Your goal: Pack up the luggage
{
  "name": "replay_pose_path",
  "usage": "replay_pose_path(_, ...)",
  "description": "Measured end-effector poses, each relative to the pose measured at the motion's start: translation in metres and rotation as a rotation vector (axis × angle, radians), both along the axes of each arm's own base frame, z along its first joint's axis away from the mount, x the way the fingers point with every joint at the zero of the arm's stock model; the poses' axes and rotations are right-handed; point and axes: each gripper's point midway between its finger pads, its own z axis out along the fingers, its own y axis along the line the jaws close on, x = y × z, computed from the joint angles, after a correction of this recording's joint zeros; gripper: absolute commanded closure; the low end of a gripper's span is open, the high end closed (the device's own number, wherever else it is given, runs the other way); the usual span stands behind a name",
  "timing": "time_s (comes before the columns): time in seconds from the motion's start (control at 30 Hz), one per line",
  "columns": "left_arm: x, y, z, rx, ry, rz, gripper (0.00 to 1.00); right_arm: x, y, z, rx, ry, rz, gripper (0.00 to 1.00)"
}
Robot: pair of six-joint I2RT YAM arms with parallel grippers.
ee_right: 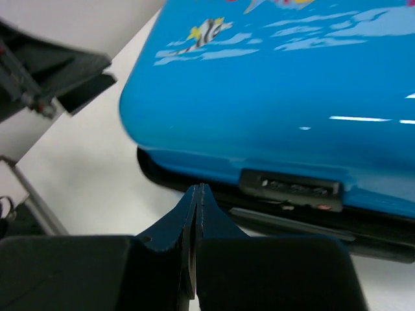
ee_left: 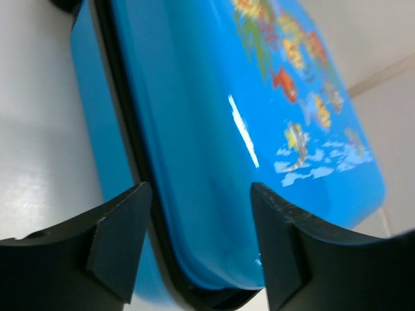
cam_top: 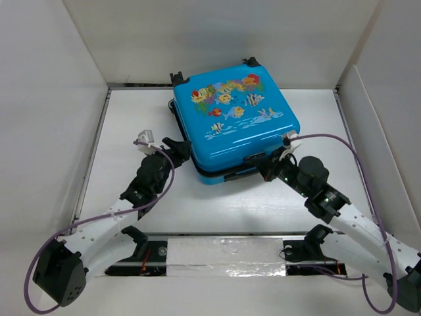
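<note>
The bright-blue luggage [cam_top: 233,122] with a fish print lies flat in the middle of the table, lid up, with a dark seam gaping slightly along its near edge. My left gripper [cam_top: 177,149] is open at the suitcase's left near corner. In the left wrist view the gripper [ee_left: 200,201] has its fingers on either side of the blue lid edge [ee_left: 194,162]. My right gripper [cam_top: 264,162] is shut and empty at the near edge. In the right wrist view its tips [ee_right: 198,189] sit just before the dark seam, left of the combination lock [ee_right: 292,188].
White walls enclose the table on the left, back and right. The suitcase's black wheels [cam_top: 177,77] point to the back wall. A taped strip [cam_top: 223,253] runs along the near edge between the arm bases. The left arm [ee_right: 52,78] shows in the right wrist view.
</note>
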Motion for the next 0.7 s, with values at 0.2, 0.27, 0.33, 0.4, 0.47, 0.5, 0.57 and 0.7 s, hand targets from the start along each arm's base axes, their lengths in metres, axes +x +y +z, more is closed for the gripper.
replay_pose_path(0.2,0.022,0.004,0.014,-0.100,-0.061,-0.011,0.35,-0.011,0.004,-0.012,0.010,0.014,-0.011,0.71)
replay_pose_path(0.27,0.034,0.009,0.005,-0.108,-0.041,0.005,0.33,-0.012,0.004,-0.021,0.003,0.035,-0.020,0.60)
replay_pose_path(0.33,0.046,0.014,-0.005,-0.121,-0.014,0.013,0.29,-0.012,0.004,-0.027,-0.005,0.049,-0.025,0.50)
replay_pose_path(0.4,0.061,0.026,-0.009,-0.147,0.009,0.039,0.29,-0.013,0.006,-0.029,-0.008,0.052,-0.021,0.48)
replay_pose_path(0.47,0.086,0.046,-0.001,-0.177,0.013,0.099,0.29,-0.013,0.006,-0.030,-0.009,0.053,-0.022,0.48)
replay_pose_path(0.5,0.103,0.056,0.010,-0.187,0.001,0.134,0.29,-0.014,0.007,-0.030,-0.008,0.053,-0.019,0.48)
replay_pose_path(0.57,0.140,0.070,0.035,-0.179,-0.019,0.190,0.29,-0.015,0.008,-0.031,-0.007,0.055,-0.015,0.48)
replay_pose_path(0.7,0.235,0.077,0.109,-0.133,-0.108,0.184,0.22,-0.020,0.009,-0.027,0.006,0.049,-0.002,0.48)
